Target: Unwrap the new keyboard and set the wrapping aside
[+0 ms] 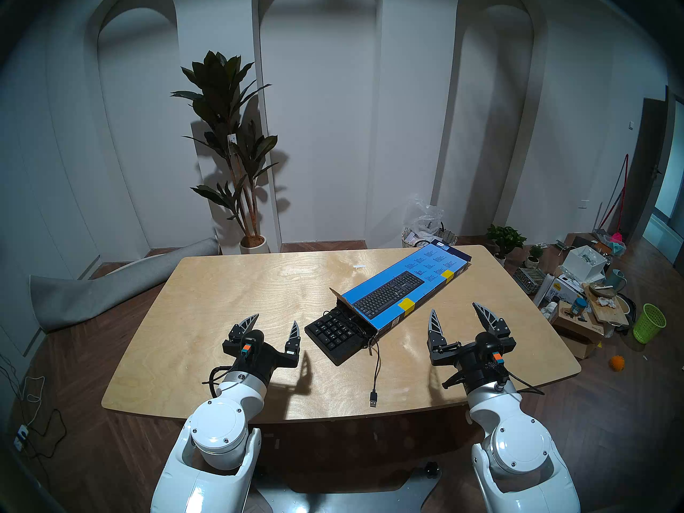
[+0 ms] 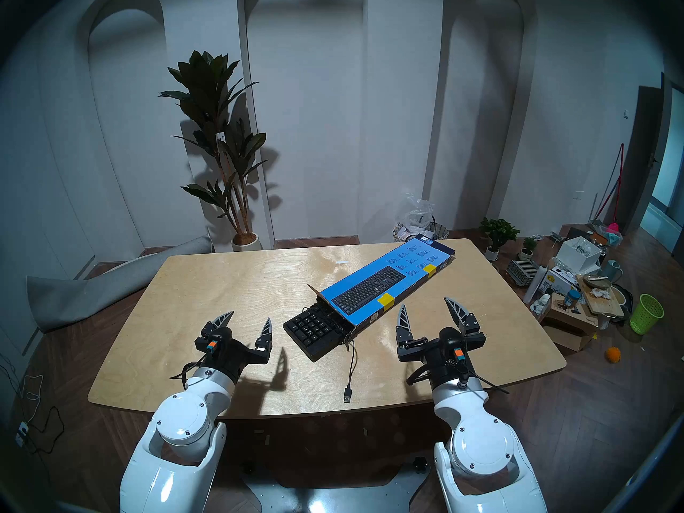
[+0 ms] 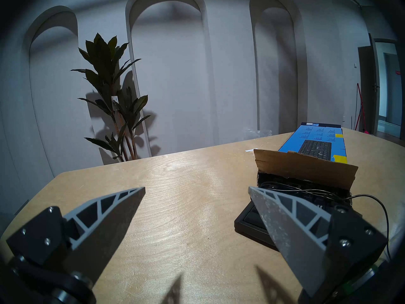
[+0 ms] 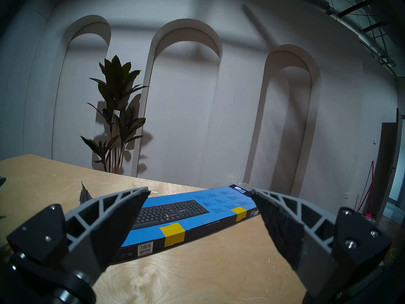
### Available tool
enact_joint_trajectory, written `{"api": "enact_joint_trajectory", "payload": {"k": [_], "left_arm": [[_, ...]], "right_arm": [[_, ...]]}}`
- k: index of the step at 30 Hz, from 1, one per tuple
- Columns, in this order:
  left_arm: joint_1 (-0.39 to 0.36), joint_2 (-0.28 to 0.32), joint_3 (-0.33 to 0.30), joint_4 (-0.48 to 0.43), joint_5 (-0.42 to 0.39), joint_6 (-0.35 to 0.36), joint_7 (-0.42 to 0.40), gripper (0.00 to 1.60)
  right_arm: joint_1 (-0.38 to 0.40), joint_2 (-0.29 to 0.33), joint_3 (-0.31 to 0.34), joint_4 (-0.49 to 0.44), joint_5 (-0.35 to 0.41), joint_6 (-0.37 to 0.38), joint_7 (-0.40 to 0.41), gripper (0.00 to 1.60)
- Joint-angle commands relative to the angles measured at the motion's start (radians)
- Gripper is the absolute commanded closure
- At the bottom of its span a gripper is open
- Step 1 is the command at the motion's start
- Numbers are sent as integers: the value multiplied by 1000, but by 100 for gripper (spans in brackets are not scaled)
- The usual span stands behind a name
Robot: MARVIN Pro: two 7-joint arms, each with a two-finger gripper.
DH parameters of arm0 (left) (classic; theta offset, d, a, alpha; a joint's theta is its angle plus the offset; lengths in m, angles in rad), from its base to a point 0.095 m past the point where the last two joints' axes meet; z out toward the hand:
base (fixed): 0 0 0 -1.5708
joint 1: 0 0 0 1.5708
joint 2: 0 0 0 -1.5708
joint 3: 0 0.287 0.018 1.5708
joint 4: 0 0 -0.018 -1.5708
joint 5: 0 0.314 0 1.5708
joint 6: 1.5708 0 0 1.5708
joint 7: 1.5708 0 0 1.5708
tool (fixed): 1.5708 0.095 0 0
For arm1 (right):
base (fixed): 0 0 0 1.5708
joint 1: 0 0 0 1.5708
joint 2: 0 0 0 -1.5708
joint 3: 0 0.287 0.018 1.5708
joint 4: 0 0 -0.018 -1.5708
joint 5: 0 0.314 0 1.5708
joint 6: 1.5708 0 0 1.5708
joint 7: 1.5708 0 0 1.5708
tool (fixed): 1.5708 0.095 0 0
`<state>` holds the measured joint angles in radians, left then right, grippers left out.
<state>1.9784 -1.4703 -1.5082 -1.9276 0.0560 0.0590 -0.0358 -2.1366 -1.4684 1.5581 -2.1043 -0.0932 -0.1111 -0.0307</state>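
Lying on the desk [image 1: 229,290], the box [image 1: 403,290] points slantwise, and the keyboard [image 1: 333,334] sticks partway out of its near end, with the cable [image 1: 375,375] trailing toward the near edge. The left gripper [image 1: 274,325] and right gripper [image 1: 459,316] hang above the desk, both spread wide and holding nothing.

The other head view shows the same: keyboard [image 2: 311,329] half out of the box [image 2: 385,282].

From the left wrist, the keyboard [image 3: 249,222] peeks out under a brown flap [image 3: 304,167].

From the right wrist, the box [image 4: 197,211] lies between the spread fingers [image 4: 114,215].
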Motion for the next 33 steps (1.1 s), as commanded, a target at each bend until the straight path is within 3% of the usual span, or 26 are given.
{"api": "enact_joint_trajectory", "payload": {"k": [1, 3, 11, 19, 20, 24, 25, 33], "left_arm": [[-2, 0, 0, -15, -1, -3, 0, 0], [-2, 0, 0, -15, -1, -3, 0, 0], [-3, 0, 0, -15, -1, -3, 0, 0], [-4, 0, 0, -11, 0, -4, 0, 0], [-5, 0, 0, -11, 0, -4, 0, 0], [-4, -1, 0, -12, 0, -4, 0, 0], [-4, -1, 0, -11, 0, -4, 0, 0], [-5, -1, 0, -9, 0, -4, 0, 0]], "right_arm": [[1, 1, 0, -17, 0, -2, 1, 0], [1, 1, 0, -17, 0, -2, 1, 0], [23, 44, -33, 45, -157, -65, -31, 0], [151, 101, -82, 7, -266, -90, 10, 0], [138, 105, -84, -7, -278, -86, 21, 0], [205, 104, -109, 100, -338, -79, 60, 0], [191, 95, -109, 112, -346, -86, 58, 0], [286, 45, -127, 288, -378, -73, 83, 0]]}}
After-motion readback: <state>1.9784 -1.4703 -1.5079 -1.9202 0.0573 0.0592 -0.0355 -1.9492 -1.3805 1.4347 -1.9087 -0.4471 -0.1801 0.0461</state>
